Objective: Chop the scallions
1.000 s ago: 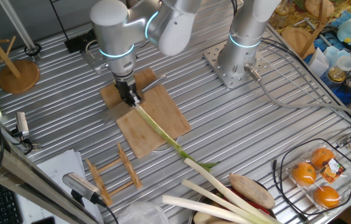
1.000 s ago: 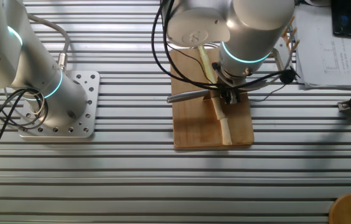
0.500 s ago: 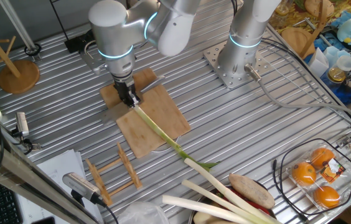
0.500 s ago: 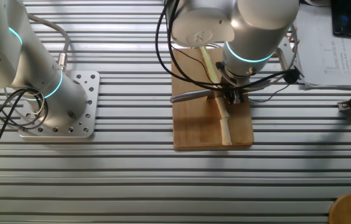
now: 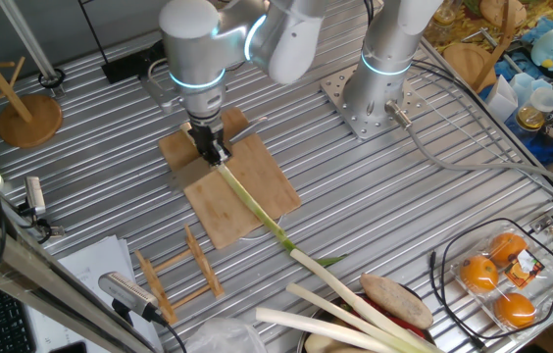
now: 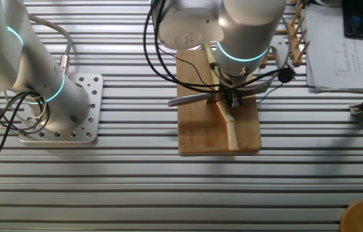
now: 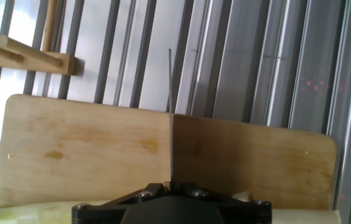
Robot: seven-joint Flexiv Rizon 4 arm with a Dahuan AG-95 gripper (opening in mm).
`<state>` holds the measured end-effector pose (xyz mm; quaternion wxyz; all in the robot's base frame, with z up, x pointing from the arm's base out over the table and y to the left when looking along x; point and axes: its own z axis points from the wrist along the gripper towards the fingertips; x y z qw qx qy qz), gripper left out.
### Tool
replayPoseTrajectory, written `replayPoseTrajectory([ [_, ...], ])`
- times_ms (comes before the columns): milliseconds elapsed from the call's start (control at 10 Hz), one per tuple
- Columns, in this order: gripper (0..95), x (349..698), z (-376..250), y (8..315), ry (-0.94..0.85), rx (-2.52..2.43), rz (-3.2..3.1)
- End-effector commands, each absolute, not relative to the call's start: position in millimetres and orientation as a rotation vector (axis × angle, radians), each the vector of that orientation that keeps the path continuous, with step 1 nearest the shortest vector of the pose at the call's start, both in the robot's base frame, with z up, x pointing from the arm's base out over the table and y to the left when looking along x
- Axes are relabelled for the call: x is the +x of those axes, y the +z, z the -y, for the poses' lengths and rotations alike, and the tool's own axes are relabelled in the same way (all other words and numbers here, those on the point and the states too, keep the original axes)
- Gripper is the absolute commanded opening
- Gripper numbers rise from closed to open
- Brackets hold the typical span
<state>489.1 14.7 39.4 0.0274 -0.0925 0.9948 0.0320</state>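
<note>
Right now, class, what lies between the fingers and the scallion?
A knife blade, edge-on in the hand view, reaching over the board; the scallion lies across it.

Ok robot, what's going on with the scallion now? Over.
Gripper shut on knife. Scallion lies across cutting board, partly cut. Nothing blocking.

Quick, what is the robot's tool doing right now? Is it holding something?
Tool: shut on the knife, its blade over the scallion on the cutting board.
</note>
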Motion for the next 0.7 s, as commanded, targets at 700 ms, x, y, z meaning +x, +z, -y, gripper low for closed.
replayPoseTrajectory([
  [700, 0.0, 502, -13, 42, 0.109, -0.268, -3.074],
])
